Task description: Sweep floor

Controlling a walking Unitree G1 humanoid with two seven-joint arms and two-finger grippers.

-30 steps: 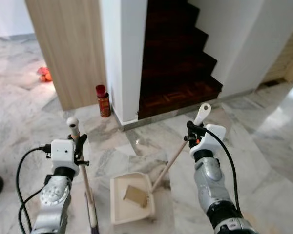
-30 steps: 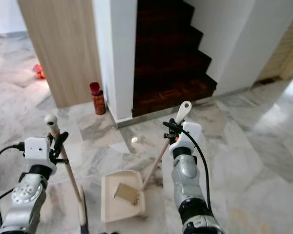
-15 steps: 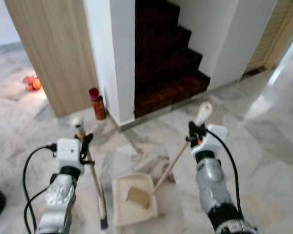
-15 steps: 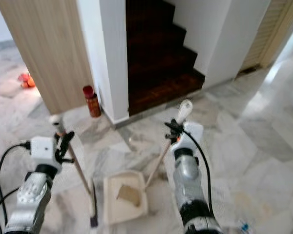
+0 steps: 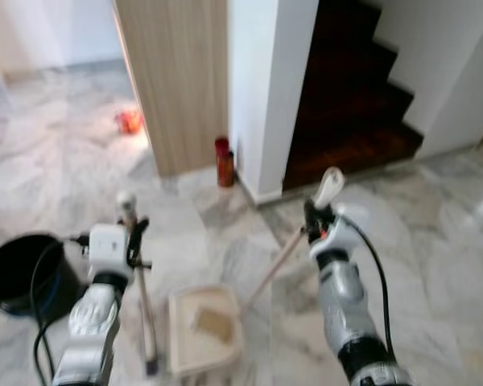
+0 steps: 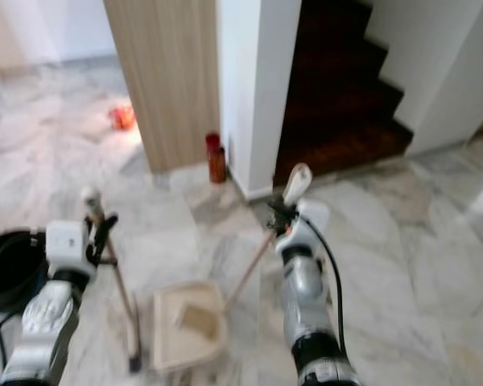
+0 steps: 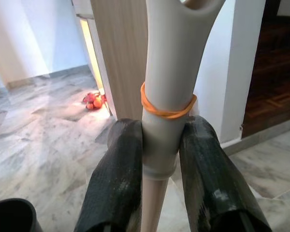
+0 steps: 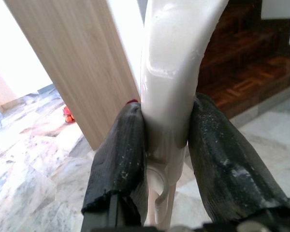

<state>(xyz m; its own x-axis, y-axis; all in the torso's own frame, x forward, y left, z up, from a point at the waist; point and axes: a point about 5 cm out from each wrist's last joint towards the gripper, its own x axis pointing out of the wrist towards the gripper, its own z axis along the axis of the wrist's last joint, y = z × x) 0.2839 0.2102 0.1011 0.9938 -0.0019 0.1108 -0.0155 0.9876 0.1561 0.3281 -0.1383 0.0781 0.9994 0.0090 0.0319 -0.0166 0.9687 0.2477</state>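
- The cream dustpan [image 5: 201, 330] lies flat on the marble floor [image 5: 435, 233], and I'll place everything else from it.
- A tan scrap [image 5: 212, 325] sits inside the dustpan's tray.
- The dustpan's long handle [image 5: 275, 265] slants up and to its right, where the right gripper [image 5: 315, 215] is clamped on the pale grip near the top.
- Just left of the dustpan stands the broom [image 5: 142, 301], nearly upright, head on the floor; the left gripper [image 7: 160, 159] pinches its pale grip just below an orange rubber band [image 7: 166, 108].
- Further left sits a black bucket [image 5: 12, 269].
- Beyond the dustpan, a red spray can [image 5: 224, 161] stands against the white pillar [image 5: 270, 88], beside the dark stairs [image 5: 358, 104].
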